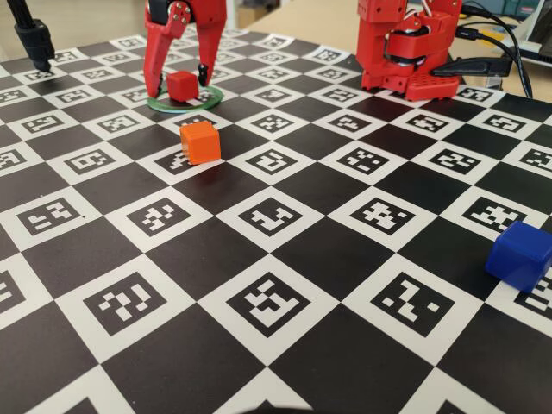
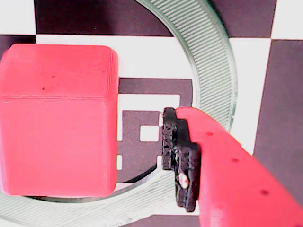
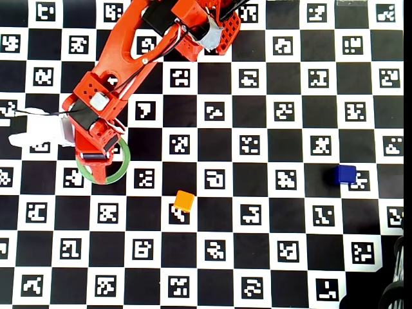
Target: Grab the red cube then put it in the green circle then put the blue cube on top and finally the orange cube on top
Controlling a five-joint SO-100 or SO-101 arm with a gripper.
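The red cube (image 1: 181,84) stands inside the green circle (image 1: 185,106) at the far left of the board in the fixed view. My gripper (image 1: 179,85) hangs over it, open, one finger on each side. In the wrist view the red cube (image 2: 57,118) fills the left half, and a clear gap separates it from the black-padded finger (image 2: 177,156); the green circle (image 2: 213,66) curves around both. The orange cube (image 1: 200,142) lies just in front of the ring. Far off at the right edge sits the blue cube (image 1: 518,254). From overhead the gripper (image 3: 100,164) hides the red cube.
The arm's red base (image 1: 405,52) stands at the back right with cables behind it. A black stand (image 1: 34,39) rises at the back left corner. The board is a black-and-white checker of marker tiles (image 1: 272,302).
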